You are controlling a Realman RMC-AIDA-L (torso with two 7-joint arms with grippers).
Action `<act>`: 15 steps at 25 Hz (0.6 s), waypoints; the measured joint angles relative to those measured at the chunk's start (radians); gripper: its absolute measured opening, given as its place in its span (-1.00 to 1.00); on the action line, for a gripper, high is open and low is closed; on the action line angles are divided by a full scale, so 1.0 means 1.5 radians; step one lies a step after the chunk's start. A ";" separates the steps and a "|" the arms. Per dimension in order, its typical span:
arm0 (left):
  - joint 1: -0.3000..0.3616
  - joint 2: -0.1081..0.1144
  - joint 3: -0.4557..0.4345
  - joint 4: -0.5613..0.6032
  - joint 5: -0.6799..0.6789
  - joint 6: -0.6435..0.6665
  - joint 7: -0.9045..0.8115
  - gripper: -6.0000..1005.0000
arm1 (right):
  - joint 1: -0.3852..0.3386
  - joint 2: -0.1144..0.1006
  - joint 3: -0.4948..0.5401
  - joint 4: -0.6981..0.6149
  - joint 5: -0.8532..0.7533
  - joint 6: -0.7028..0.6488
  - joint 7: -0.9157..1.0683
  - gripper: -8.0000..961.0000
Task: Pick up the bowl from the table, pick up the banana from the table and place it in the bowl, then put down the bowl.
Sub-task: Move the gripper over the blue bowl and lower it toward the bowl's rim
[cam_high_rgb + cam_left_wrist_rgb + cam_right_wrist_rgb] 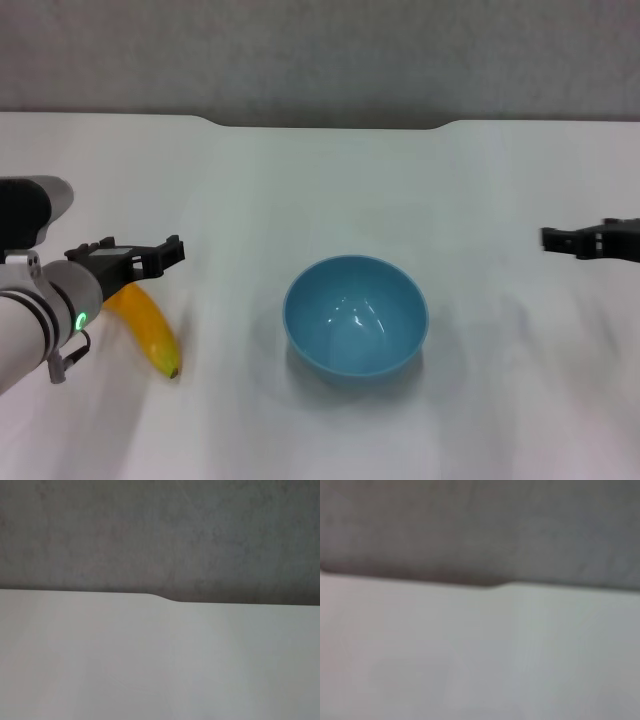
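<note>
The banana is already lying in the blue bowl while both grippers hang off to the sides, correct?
Not quite. In the head view the banana lies on the table to the left of the empty bowl, under the left gripper. The right gripper is off to the side.

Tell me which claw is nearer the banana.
Left. The left claw sits just above the banana's stem end, overlapping it in the head view. The right claw is far across the table, beyond the bowl.
</note>
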 joint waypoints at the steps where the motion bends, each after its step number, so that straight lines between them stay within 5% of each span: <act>1: 0.000 0.000 0.000 0.000 0.000 0.000 0.001 0.78 | 0.019 0.000 0.027 -0.017 0.032 0.029 -0.036 0.87; 8: -0.001 0.000 -0.004 0.000 0.000 0.000 -0.001 0.78 | 0.131 -0.001 0.200 -0.091 0.119 0.225 -0.196 0.86; 15: -0.007 0.000 -0.004 0.000 0.000 0.000 -0.001 0.78 | 0.196 -0.001 0.261 -0.135 0.172 0.312 -0.242 0.86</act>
